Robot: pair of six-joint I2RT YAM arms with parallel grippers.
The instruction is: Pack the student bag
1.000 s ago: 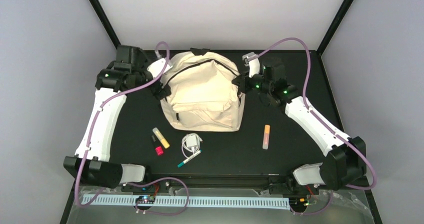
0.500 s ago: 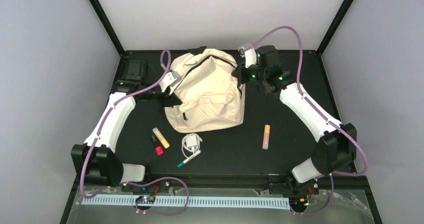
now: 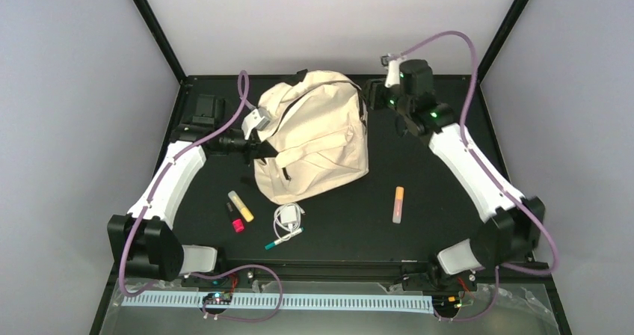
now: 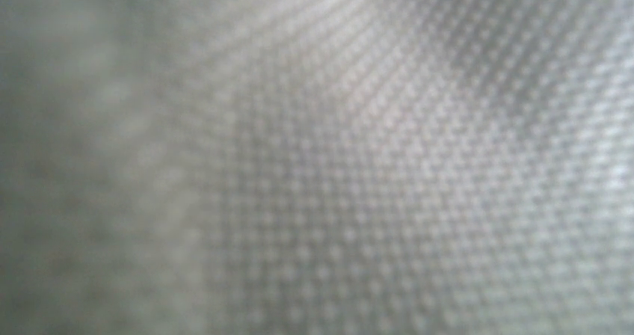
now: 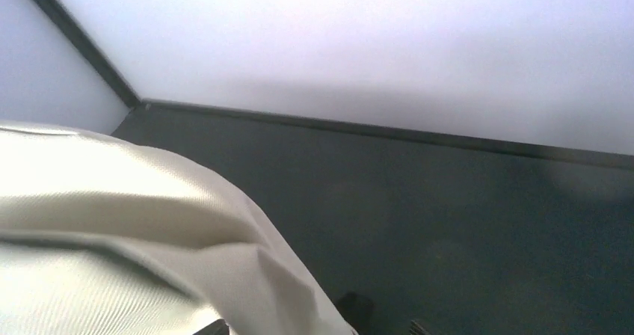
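The bag (image 3: 314, 137) lay on the table (image 3: 434, 170) between the two pincers, with its body turned a little to one side. The left pincer (image 3: 256, 146) was pressed against the bag's side, so close that its camera showed only blurred woven cloth, and I cannot tell if it was open or closed. The right pincer (image 3: 370, 97) was at the bag's far corner. It was partly open. In my judgement the packing was at the very beginning, because nothing was seen inside the bag, and I could not make out whether the zipper was open. All the things waited on the table, on the near side of both pincers: a yellow marker (image 3: 241, 206), a small black piece (image 3: 229, 209), a small red piece (image 3: 238, 226), a white charger (image 3: 287, 215) with its cable, a pen (image 3: 282, 237) and, more under the right pincer, an orange marker (image 3: 398, 204). No brand, label or writing could be read on anything.
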